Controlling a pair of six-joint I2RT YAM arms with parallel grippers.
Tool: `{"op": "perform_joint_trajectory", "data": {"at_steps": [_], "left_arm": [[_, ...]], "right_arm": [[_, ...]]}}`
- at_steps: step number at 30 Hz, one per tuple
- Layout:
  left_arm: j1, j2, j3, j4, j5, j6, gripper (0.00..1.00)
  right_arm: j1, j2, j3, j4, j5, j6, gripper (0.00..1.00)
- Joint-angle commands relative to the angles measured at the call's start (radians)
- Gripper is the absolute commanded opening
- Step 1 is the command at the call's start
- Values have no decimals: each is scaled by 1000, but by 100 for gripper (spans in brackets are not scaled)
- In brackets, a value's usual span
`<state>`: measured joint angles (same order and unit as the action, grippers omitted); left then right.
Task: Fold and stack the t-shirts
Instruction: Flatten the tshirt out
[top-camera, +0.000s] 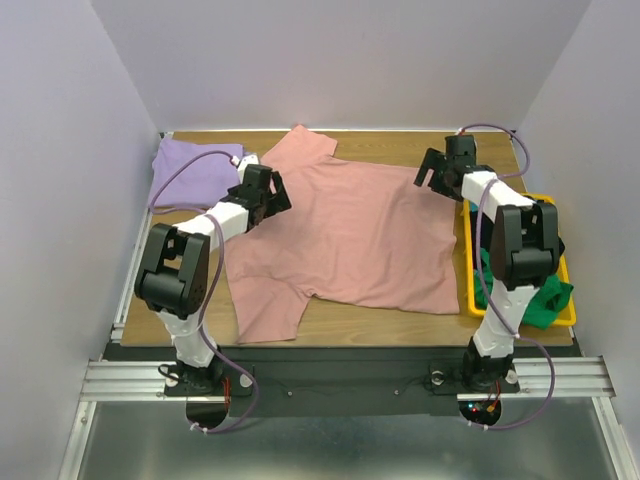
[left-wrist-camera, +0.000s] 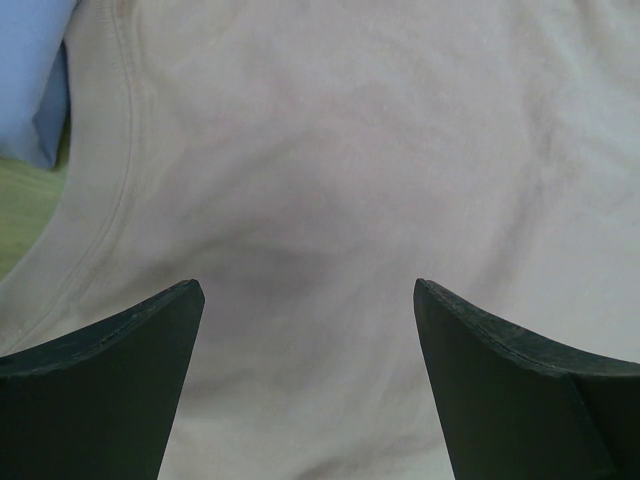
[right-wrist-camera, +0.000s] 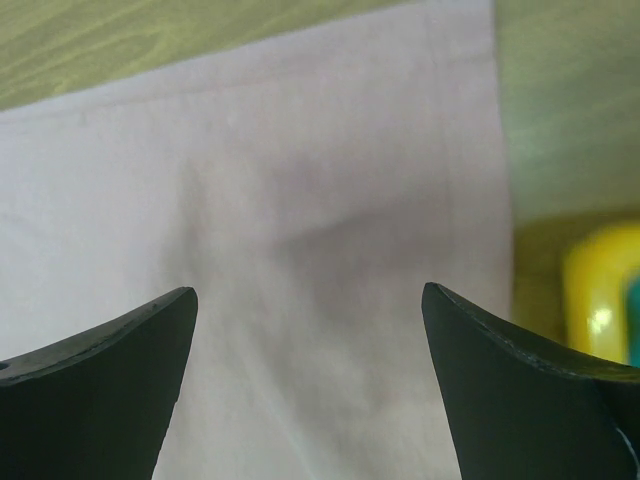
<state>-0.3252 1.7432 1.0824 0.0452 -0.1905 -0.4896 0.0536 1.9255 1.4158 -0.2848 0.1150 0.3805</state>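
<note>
Top external view: a dusty pink cotton short-sleeved t-shirt (top-camera: 350, 235) lies spread flat across the middle of the wooden surface (top-camera: 400, 145). Its neck points left and its hem points right.
Sleeves: one reaches toward the far edge and the other toward the near edge.
Lavender t-shirt (top-camera: 190, 175): a folded rectangle at the far left corner, just beside the pink shirt's neck.
Yellow plastic bin (top-camera: 572, 318): at the right edge, just beside the pink hem. It holds a crumpled green garment (top-camera: 545, 300) and something darker, possibly black, mostly hidden behind the right arm.
Left fingers (top-camera: 278, 196): over the neck end of the pink shirt.
Left wrist view: the left fingers (left-wrist-camera: 110, 380) stand wide apart with nothing between them. They sit above plain pink cloth, with the curved neckline seam and a patch of lavender (left-wrist-camera: 30, 80) to their left.
Right fingers (top-camera: 428, 176): over the far corner of the hem.
Right wrist view: the right fingers (right-wrist-camera: 100, 390) are also spread and hold nothing. The hem edge is just right of them and the bin (right-wrist-camera: 598, 300) lies beyond it.
Contact: neither pair touches the cloth.
</note>
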Motion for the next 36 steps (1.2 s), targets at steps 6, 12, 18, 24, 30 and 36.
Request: {"op": "perform_joint_trajectory", "data": {"at_steps": [6, 12, 18, 24, 30, 36], "left_arm": [[15, 121, 163, -27, -13, 22, 98], [32, 243, 270, -71, 3, 28, 98], [35, 305, 353, -94, 13, 32, 98], [38, 296, 433, -194, -17, 28, 98], [-3, -89, 185, -202, -24, -55, 98], [-133, -445, -191, -274, -6, -242, 98]], "right_arm": [[0, 248, 242, 22, -11, -17, 100], [2, 369, 345, 19, 14, -23, 100], [0, 452, 445, 18, 20, -38, 100], [2, 390, 459, 0, 15, -38, 100], [3, -53, 128, -5, -14, -12, 100], [61, -400, -228, -5, -9, 61, 100]]}}
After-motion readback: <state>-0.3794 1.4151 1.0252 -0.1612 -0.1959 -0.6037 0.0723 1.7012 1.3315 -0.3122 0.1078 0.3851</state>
